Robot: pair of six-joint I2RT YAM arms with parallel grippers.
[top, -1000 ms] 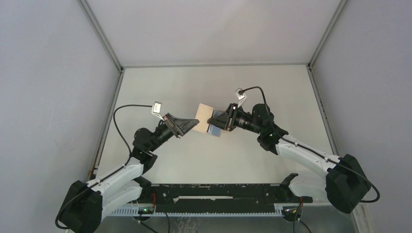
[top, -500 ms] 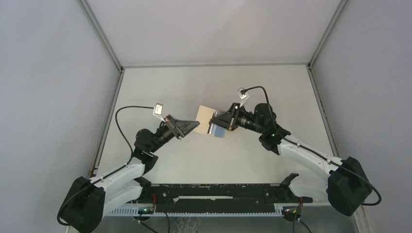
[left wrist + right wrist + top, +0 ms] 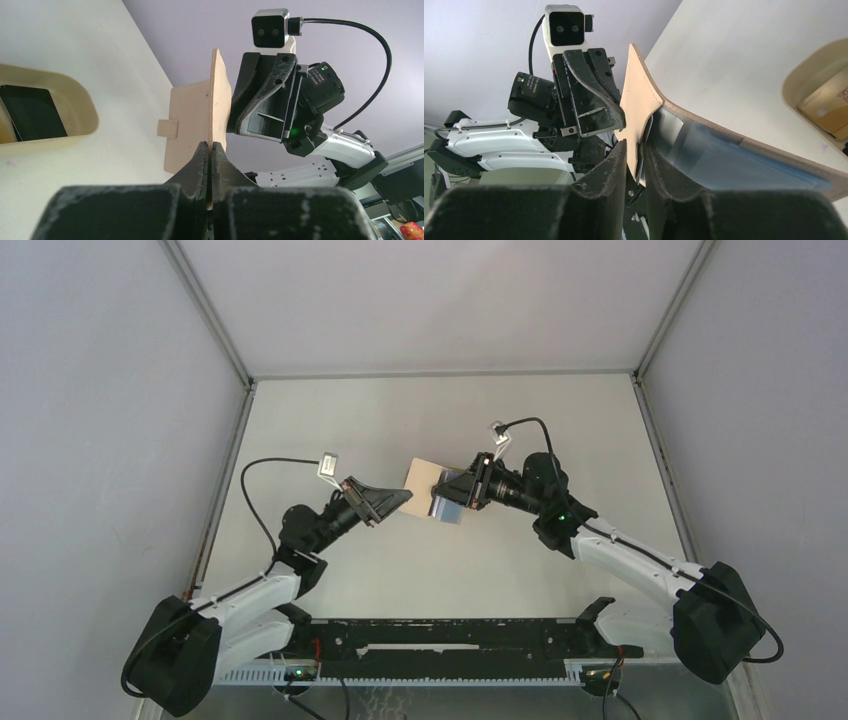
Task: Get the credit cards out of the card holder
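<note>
The tan card holder (image 3: 422, 472) hangs above the table between both grippers. My left gripper (image 3: 210, 146) is shut on its thin near edge; from above that gripper (image 3: 402, 497) sits at the holder's lower left. My right gripper (image 3: 636, 155) stands slightly open, its fingers either side of one spread tan wall (image 3: 639, 100), with a thin gap showing. A light blue credit card (image 3: 744, 160) lies inside the opened holder, beside the right finger. A black card (image 3: 32, 112) lies in the tan tray (image 3: 85, 107).
The oval tan tray's rim (image 3: 791, 82) shows at the right of the right wrist view, with a gold-brown card (image 3: 824, 107) inside. White enclosure walls surround the table (image 3: 560, 420).
Both arms have shifted only a little. The holder stays in the air between them, and the left grip is unchanged.
</note>
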